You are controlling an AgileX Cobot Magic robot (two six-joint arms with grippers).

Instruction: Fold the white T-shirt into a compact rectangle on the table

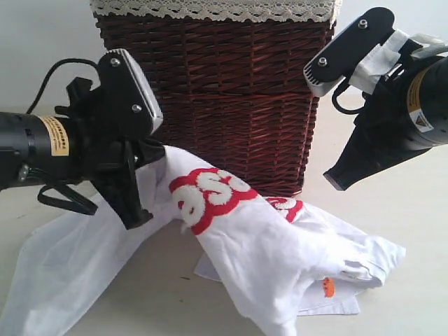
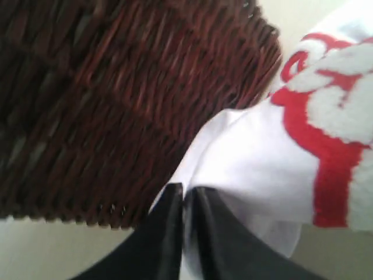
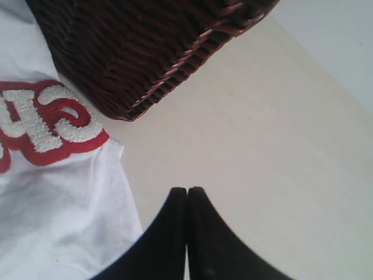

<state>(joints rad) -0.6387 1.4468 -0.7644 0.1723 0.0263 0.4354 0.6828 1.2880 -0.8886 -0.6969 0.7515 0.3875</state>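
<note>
The white T-shirt lies crumpled on the table in front of the basket, its red band with fluffy white letters turned up and the orange neck tag at the right. My left gripper is shut on a fold of the shirt's left part and holds it raised off the table. In the left wrist view white cloth runs between the pinched fingers of this gripper. My right gripper hangs shut and empty above bare table, right of the shirt; its fingertips meet.
A tall dark-brown wicker basket with a cream lace liner stands right behind the shirt, close to both arms. Bare beige table stretches to the right of the basket.
</note>
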